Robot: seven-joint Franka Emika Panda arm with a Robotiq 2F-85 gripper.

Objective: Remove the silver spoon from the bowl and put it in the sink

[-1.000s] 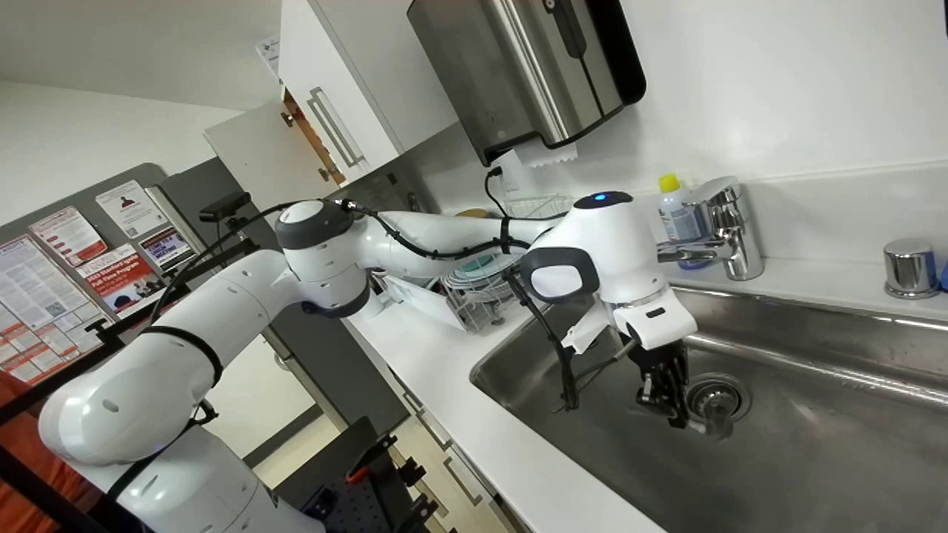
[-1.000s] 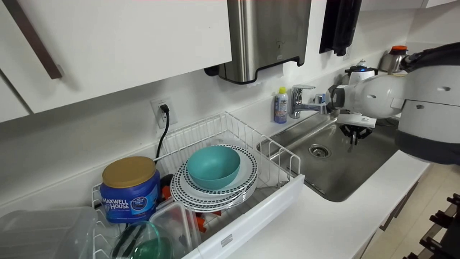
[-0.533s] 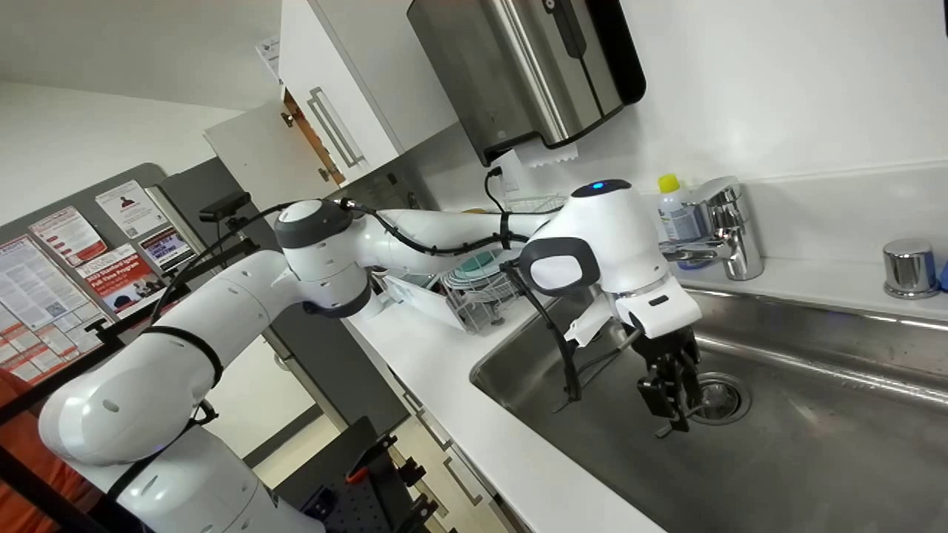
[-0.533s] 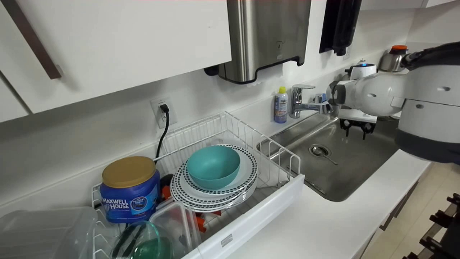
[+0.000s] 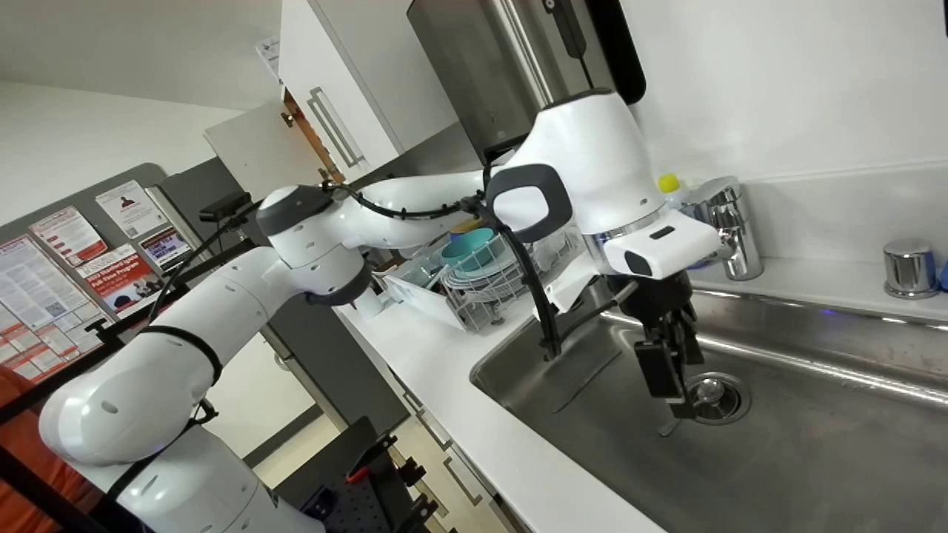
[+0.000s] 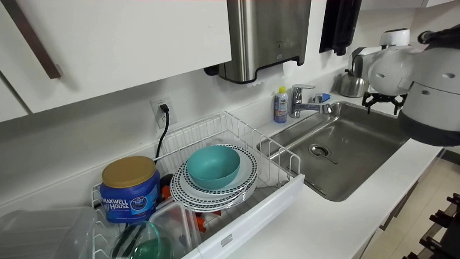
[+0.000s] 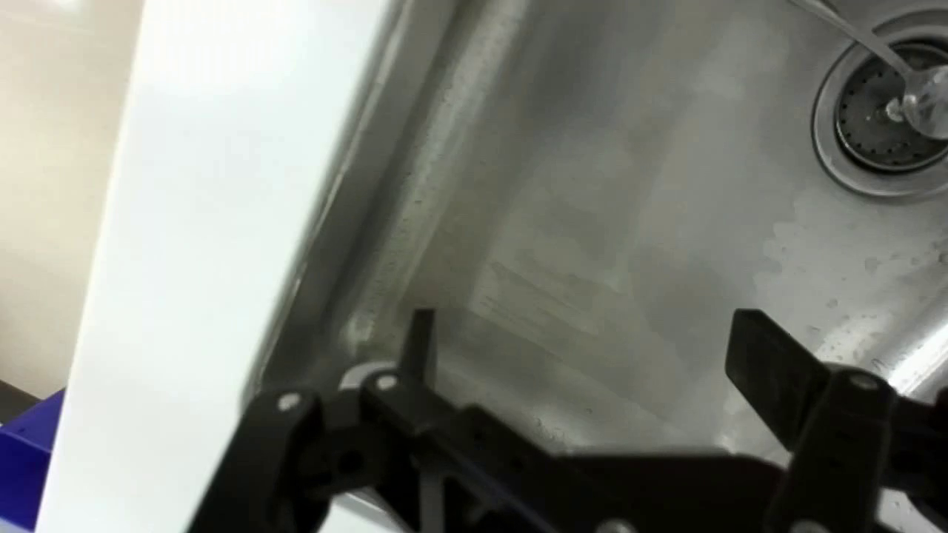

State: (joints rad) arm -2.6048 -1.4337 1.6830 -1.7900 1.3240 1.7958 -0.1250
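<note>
Wrist view shows my gripper [image 7: 581,326] empty, jaws spread above the sink [image 7: 592,237], where a low sweep could knock the spoon [image 7: 926,100] off the drain [image 7: 870,129].

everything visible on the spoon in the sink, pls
The spoon is shiny silver, metal by its look, with a rounded head and thin handle. It lies loose in the sink, head over the drain, handle crossing the drain's rim. The open gripper is apart from it. Whether the head's hollow faces up is unclear.

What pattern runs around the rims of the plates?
The plates have small dark blocks on white, seen best in an exterior view.
</note>
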